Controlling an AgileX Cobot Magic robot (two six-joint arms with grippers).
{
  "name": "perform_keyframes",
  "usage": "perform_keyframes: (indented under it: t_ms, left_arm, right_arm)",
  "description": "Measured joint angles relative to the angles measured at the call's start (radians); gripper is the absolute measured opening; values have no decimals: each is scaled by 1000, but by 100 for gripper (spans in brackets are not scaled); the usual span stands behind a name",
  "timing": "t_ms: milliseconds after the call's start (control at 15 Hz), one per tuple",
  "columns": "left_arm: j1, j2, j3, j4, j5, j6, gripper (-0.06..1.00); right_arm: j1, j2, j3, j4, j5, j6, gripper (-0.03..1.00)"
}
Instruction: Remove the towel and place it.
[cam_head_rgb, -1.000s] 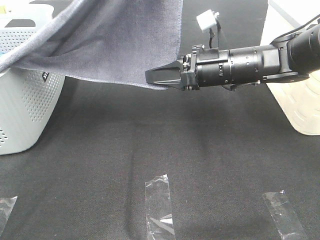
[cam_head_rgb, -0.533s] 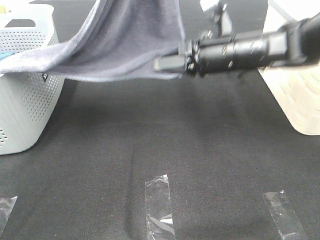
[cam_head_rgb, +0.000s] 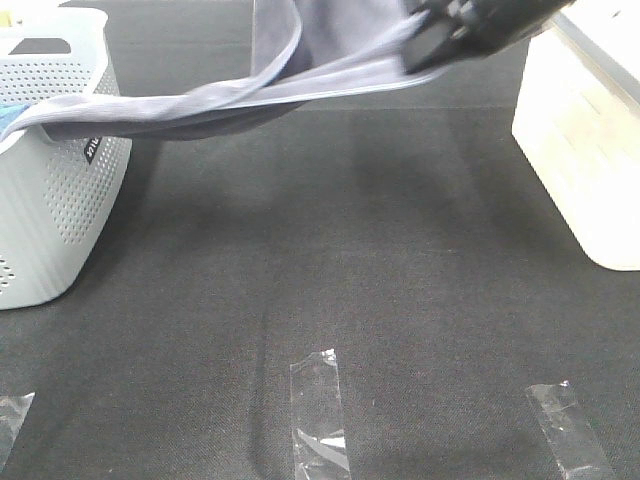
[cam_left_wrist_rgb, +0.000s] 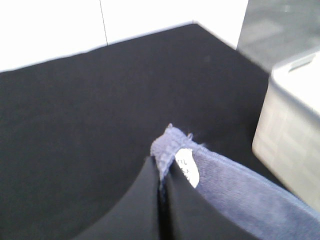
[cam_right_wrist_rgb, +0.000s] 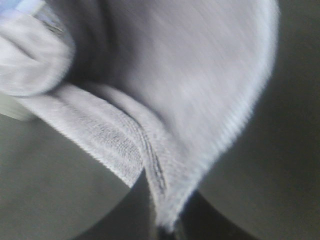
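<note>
The grey-lavender towel (cam_head_rgb: 250, 95) stretches in the air from the grey perforated basket (cam_head_rgb: 50, 200) at the left toward the top of the exterior view. My right gripper (cam_head_rgb: 425, 50), blurred at the top right, is shut on the towel's hemmed edge. The right wrist view shows that edge (cam_right_wrist_rgb: 175, 90) pinched between the fingers of the right gripper (cam_right_wrist_rgb: 165, 225). My left gripper (cam_left_wrist_rgb: 161, 200) is out of the exterior view. In the left wrist view it is shut on a towel corner (cam_left_wrist_rgb: 240, 195) bearing a small white label. One end of the towel still lies over the basket's rim.
A cream container (cam_head_rgb: 580, 150) stands at the right edge of the black table. Clear tape strips (cam_head_rgb: 320, 410) (cam_head_rgb: 565, 430) lie near the front edge. A bit of bright blue cloth (cam_head_rgb: 8, 118) shows at the basket's rim. The left wrist view shows a pale bin (cam_left_wrist_rgb: 295, 140).
My right gripper has risen and swung to the upper right with the towel's edge, drawing the towel higher and tauter out of the basket.
</note>
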Motion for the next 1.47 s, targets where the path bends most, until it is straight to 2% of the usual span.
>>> perform_keyframes:
  t_ms: [67, 200, 400, 600, 800, 933, 1200, 1333, 1467]
  left_arm:
    - [6, -11, 0, -19, -22, -3, 0]
    - [8, -44, 0, -34, -38, -3, 0]
    - [8, -126, 0, -36, -84, -3, 0]
    - [8, -235, 0, -21, -193, -3, 0]
    - [8, -314, -2, 76, -238, -3, 0]
    - [8, -316, -2, 111, -189, -3, 0]
    - [8, -231, -2, 171, -17, -3, 0]
    - [8, -151, -2, 212, 79, -3, 0]
    - [8, -63, -2, 257, 124, -3, 0]
  right_arm:
    - [0, 0, -83, -160, 79, 134, 0]
    - [0, 0, -237, -366, 226, 305, 0]
    - [0, 0, -462, -499, 311, 383, 0]
    - [0, -1, -675, -524, 267, 398, 0]
    - [0, -2, -838, -522, 210, 399, 0]
    - [1, -9, -855, -517, 229, 399, 0]
    - [1, 67, -855, -565, 435, 399, 0]
    - [1, 136, -855, -584, 458, 399, 0]
    - [1, 203, -855, -594, 459, 399, 0]
